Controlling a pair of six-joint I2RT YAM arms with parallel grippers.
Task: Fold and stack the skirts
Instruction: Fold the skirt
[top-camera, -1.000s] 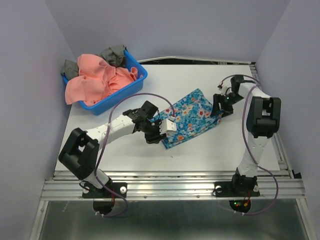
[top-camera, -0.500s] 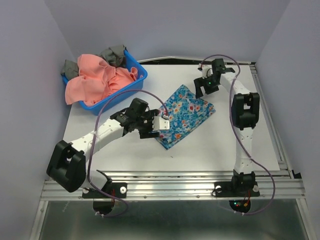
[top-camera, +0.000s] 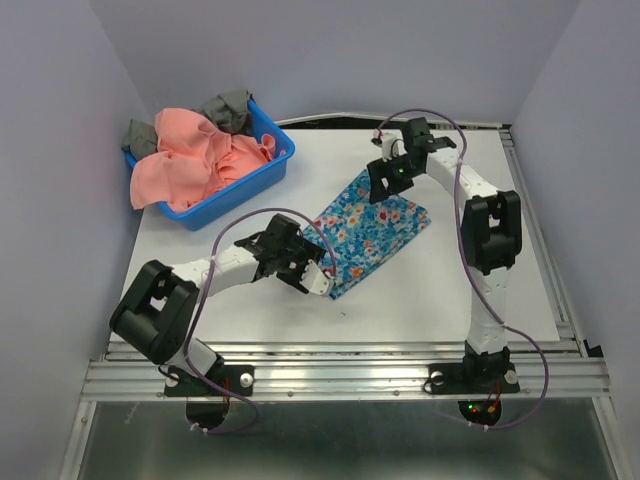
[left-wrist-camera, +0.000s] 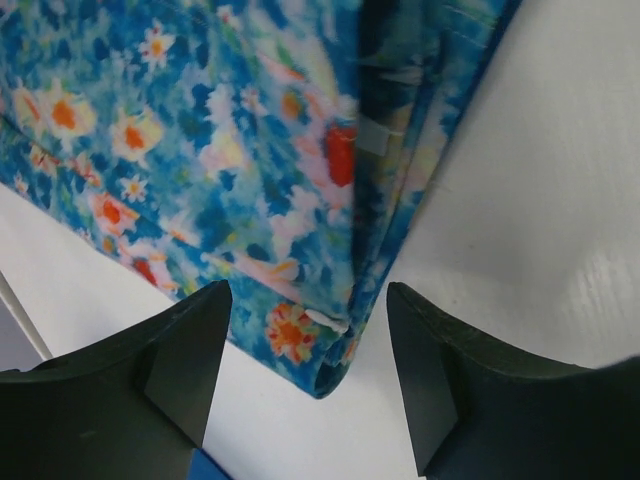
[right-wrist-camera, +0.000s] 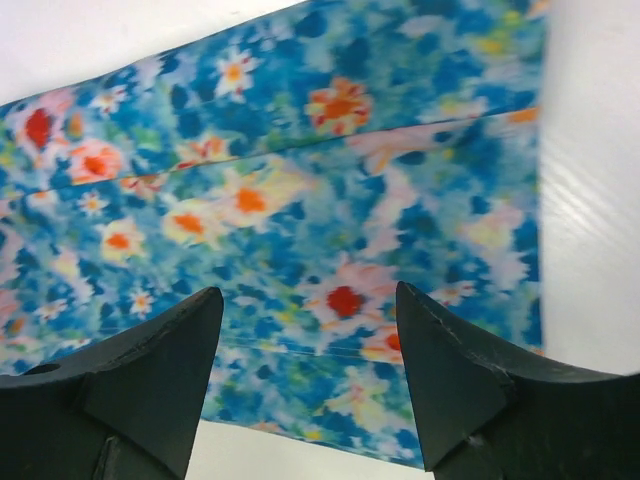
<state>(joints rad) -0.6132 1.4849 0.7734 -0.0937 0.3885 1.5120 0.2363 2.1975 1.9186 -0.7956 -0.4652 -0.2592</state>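
The blue flowered skirt (top-camera: 372, 228) lay folded near the middle of the white surface (top-camera: 440, 290). The wrist views cut off its edges. A small pale patch (left-wrist-camera: 376, 134) in its fold was too blurry to read. The left pincer (top-camera: 322, 283) was wide apart and held nothing, at the skirt's 7 o'clock corner. The right pincer (top-camera: 385, 180) was also wide and held nothing, at the skirt's 12 o'clock end. The pink skirt (top-camera: 195, 160) sat bunched in the blue basket (top-camera: 272, 168) at 10 o'clock, partly hidden.
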